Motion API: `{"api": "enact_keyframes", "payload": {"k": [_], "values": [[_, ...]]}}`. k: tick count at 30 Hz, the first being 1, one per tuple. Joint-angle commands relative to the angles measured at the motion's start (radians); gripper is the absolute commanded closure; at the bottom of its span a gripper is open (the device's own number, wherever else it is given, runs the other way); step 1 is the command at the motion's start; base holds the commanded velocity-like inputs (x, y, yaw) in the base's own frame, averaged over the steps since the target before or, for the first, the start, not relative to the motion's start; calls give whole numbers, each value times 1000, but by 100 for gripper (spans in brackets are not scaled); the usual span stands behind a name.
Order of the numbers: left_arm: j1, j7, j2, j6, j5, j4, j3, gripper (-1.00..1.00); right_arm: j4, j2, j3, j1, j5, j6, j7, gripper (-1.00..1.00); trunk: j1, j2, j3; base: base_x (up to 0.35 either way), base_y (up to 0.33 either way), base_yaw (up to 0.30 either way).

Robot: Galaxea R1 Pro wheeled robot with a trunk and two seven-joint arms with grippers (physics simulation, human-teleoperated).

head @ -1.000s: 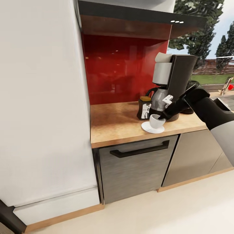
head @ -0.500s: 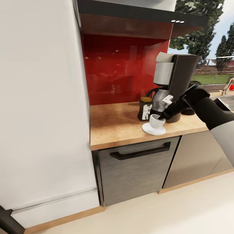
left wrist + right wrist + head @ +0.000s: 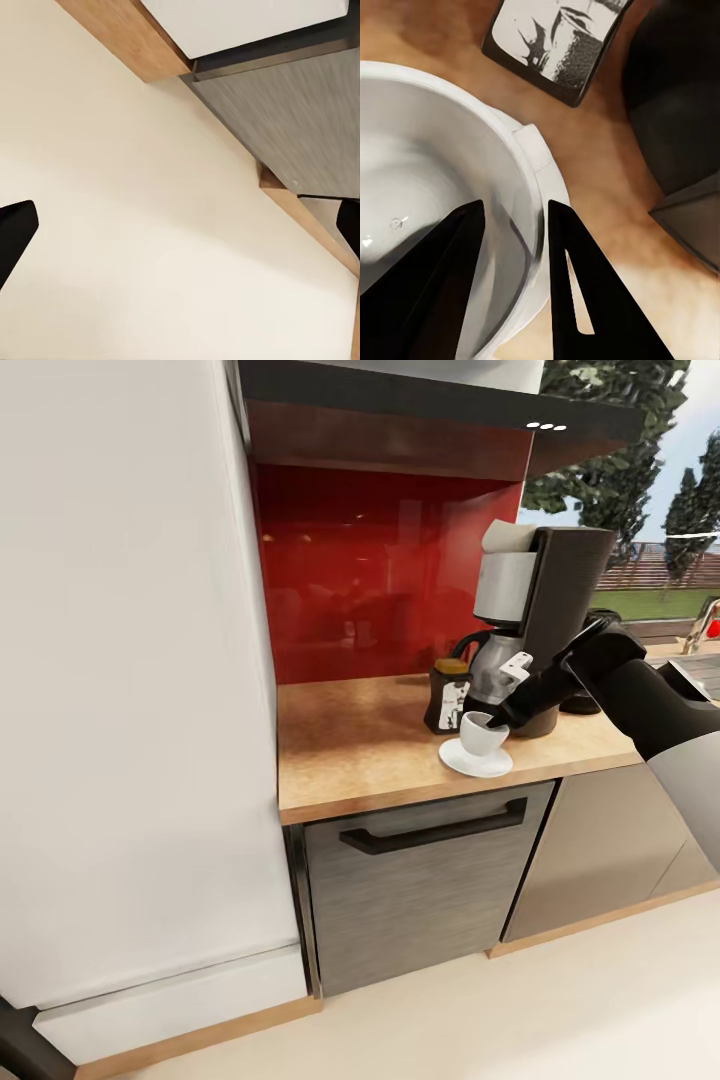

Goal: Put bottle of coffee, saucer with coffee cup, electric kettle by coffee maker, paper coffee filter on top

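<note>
- At the upper left of the head view a tall white cabinet fills the frame edge; just to its right the kitchen countertop begins, a bare stretch of it running toward the middle.
- Near the centre, the bottle of coffee stands upright on the countertop, just beside the coffee maker, so that step looks done.
- The coffee maker sits right of centre; something pale shows at its top, likely the paper coffee filter, though I cannot be sure.
- In front of the coffee maker, the saucer lies flat with the coffee cup held upright just above it; in the right wrist view the coffee cup is empty.
- The right gripper reaches in from the right of the frame. In the right wrist view its fingers straddle the cup's wall, one inside and one outside, seemingly pinching the rim, the hold that suits lowering the cup onto the saucer.
- A dark object sits behind the right arm; it may be the electric kettle, but it is too hidden to tell.
- The left gripper, in the left wrist view, points at the floor, fingertips wide apart, holding nothing.
</note>
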Motion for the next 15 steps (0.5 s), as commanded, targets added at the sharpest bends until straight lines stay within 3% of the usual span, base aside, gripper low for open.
{"api": "enact_keyframes", "payload": {"k": [1, 15], "values": [[-1, -2, 0, -6, -2, 1, 0, -100, -1, -1, 2, -1, 10, 4, 10, 100, 0, 0, -1, 0, 0, 0], [-1, -2, -1, -6, -3, 1, 0, -100, -1, -1, 1, -1, 10, 3, 10, 100, 31, -56, -26, 0, 0, 0]]}}
